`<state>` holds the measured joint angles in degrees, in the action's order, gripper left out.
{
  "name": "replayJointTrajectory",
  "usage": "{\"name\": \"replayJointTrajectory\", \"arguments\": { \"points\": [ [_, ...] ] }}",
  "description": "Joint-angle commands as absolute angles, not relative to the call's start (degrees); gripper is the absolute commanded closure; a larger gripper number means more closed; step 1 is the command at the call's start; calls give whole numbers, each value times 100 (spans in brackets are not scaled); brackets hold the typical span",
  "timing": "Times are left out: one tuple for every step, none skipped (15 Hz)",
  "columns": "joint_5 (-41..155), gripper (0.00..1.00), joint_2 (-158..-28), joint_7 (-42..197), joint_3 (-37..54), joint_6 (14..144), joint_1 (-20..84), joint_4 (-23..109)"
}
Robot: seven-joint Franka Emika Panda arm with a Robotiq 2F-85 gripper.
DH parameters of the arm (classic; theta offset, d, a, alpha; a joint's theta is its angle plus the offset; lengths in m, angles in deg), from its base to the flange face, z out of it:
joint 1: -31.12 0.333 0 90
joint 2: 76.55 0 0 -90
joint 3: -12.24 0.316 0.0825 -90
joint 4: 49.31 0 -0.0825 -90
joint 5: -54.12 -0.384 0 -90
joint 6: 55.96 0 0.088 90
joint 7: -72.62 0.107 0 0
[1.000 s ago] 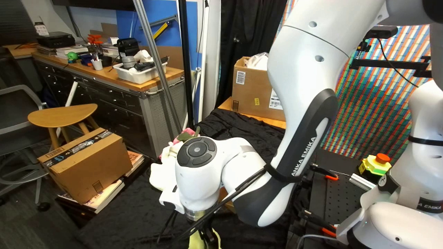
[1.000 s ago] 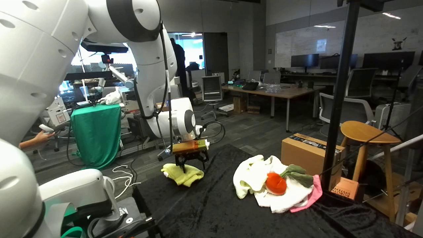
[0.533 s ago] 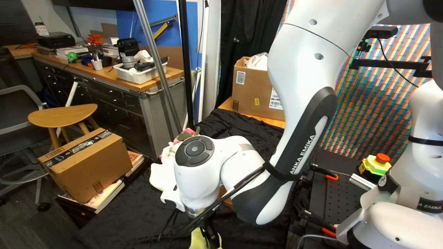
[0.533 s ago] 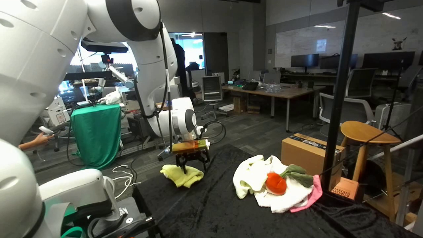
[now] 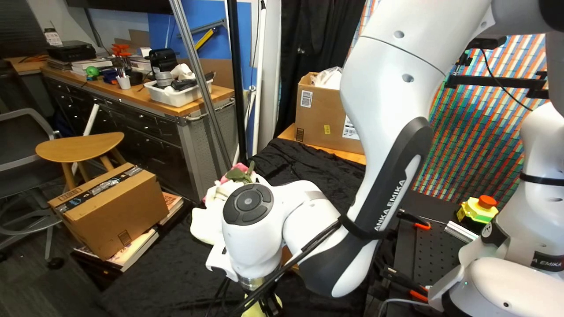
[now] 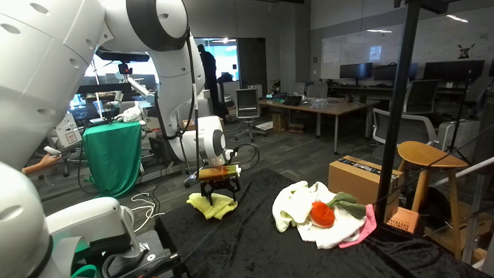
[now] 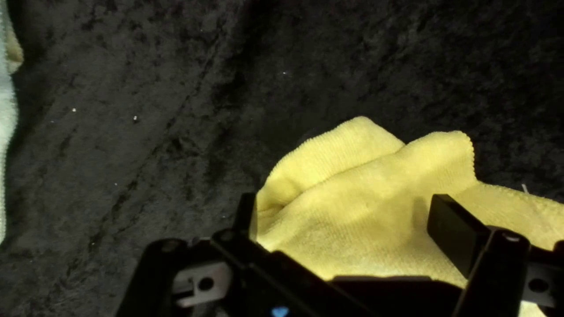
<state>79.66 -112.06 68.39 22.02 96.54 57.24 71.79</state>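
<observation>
Closest to us in the wrist view is the tool (image 7: 345, 197), its two fingers (image 7: 456, 233) standing well apart with nothing gripped between them. Beneath it we see the yellow cloth (image 7: 374, 211), a soft, rumpled piece with fine ribbing and a stitched, wavy hem. Two rounded folds bulge up along its border, with a crease running down from between them, and a flatter flap spreads toward the right of that view. One finger stands at the cloth's left side there, the other over its middle; whether either touches the fabric, we cannot tell. In an exterior view we make out the cloth near the edge of the black-draped desk (image 6: 247, 239), more lime in tone, one corner pointing toward us.

Compared with a second ago, we find the tool slightly lower over the cloth and shifted a little to the left in that exterior view; the arm (image 5: 387, 97) above it has dipped too. The fingers were just as far apart then, and the cloth has hardly altered in place or shape. Farther along the desk, the white cloth (image 6: 295, 200), the pink cloth (image 6: 367, 227) beside it, and the red piece (image 6: 322, 215) and green leaves (image 6: 349, 204) on top lie as they did, and beyond them we find the cardboard box (image 6: 355, 177) and the wooden stool (image 6: 430, 154) where they were.
</observation>
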Motion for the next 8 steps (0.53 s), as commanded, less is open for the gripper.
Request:
{"name": "replayJointTrajectory", "arguments": {
  "points": [
    [7929, 0, -11210, 6909, 2235, 9688, 5828, 7169],
    [7925, 0, -11233, 6911, 2239, 9699, 5836, 7154],
    [7922, 12, -11245, 6913, 2241, 9712, 5839, 7147],
    [7896, 26, -11224, 6890, 2271, 9707, 5822, 7166],
    [7907, 35, -11233, 6919, 2256, 9752, 5830, 7166],
    [7901, 42, -11254, 6917, 2257, 9761, 5823, 7149],
    [7889, 50, -11224, 6916, 2268, 9758, 5814, 7173],
    [7880, 58, -11210, 6920, 2271, 9757, 5807, 7183]
  ]
}}
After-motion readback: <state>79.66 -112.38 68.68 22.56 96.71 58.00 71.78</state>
